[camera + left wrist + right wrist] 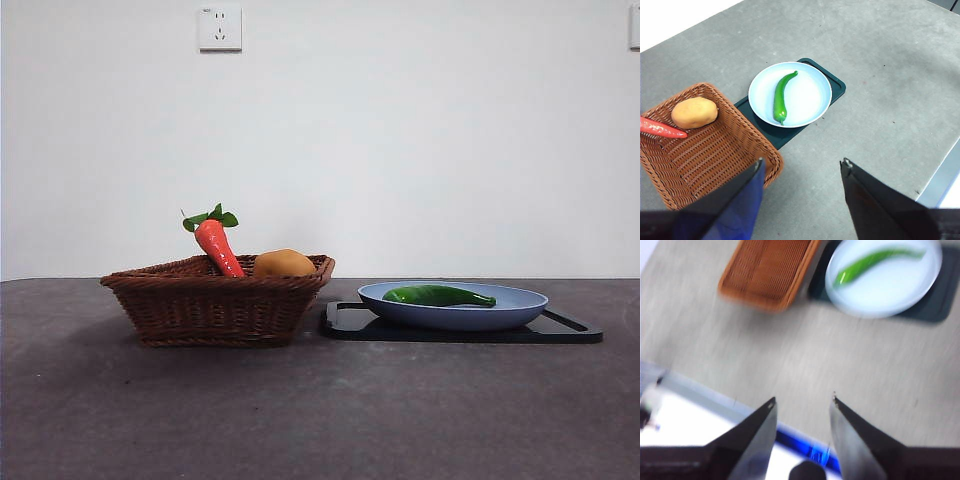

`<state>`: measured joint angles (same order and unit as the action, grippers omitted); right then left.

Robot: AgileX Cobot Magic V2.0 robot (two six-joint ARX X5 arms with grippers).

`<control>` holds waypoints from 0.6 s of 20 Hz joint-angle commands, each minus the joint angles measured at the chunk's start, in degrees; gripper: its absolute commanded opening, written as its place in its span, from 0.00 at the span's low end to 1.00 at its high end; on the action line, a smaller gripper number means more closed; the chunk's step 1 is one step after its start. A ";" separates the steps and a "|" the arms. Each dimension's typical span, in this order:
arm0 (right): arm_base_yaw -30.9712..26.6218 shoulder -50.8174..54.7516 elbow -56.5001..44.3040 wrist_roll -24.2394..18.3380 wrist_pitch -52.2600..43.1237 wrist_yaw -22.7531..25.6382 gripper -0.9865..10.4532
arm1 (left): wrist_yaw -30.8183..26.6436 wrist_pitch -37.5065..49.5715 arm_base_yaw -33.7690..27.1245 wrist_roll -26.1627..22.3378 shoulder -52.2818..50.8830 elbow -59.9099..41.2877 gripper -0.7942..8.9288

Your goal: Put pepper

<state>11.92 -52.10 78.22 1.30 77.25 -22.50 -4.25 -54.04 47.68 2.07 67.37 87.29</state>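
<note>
While looking level across the table (300, 420) in the front view, going left to right: at lower left, a brown basket (215, 280) with a carrot (217, 245) and a yellow lump (283, 264) poking over its rim. Just right of the basket, a flat black tray (570, 330) with a blue plate (520, 305) on it. On that plate, the pepper (437, 296), lying flat, long way running left to right across the frame, thin tip toward the right. No arm anywhere in this view.

Then the left wrist view. Left gripper (802, 162) half open, holding nothing, high up and well apart from the pepper (780, 97). Pepper out ahead of the open jaws, long way pointing away from them, so jaws set across its thin side. Looks like a good fit for a pinch without much turning. Basket (715, 145) just beside the plate (810, 100), with room inside.

Last, the right wrist view, quite blurry. Right gripper (803, 399) also open and empty, also well apart from the pepper (875, 260). Pepper lying sideways to these jaws, so most likely a turn of the wrist needed first. Hard to say which arm is nearer.

Shown only from above: the curve of the pepper and the empty space in the basket. Shown only from the front: how flat the pepper sits below the plate's rim.
</note>
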 commanded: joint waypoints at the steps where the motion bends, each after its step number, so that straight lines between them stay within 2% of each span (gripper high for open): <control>1: 0.92 -0.11 1.03 -1.44 0.76 0.07 0.20 | 0.24 0.09 0.55 -0.61 0.52 1.07 0.36; 3: 0.96 -0.09 1.03 -2.75 0.92 0.09 0.15 | 0.26 -0.50 0.57 -0.61 0.52 1.07 0.32; 4: 0.96 -0.13 1.03 -3.87 1.05 0.02 0.11 | 0.24 -0.94 0.57 -0.59 0.52 1.07 0.24; 6: 0.96 -0.13 1.03 -5.31 1.07 0.02 0.09 | 0.22 -1.57 0.57 -0.59 0.52 1.07 0.08; 12: 0.94 -0.13 1.03 -2.51 0.74 0.11 0.10 | 0.07 -1.03 0.57 -0.59 0.52 1.07 0.09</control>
<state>12.69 -51.90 78.22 -1.93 77.58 -22.44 -4.12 -55.66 47.68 1.93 67.37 87.29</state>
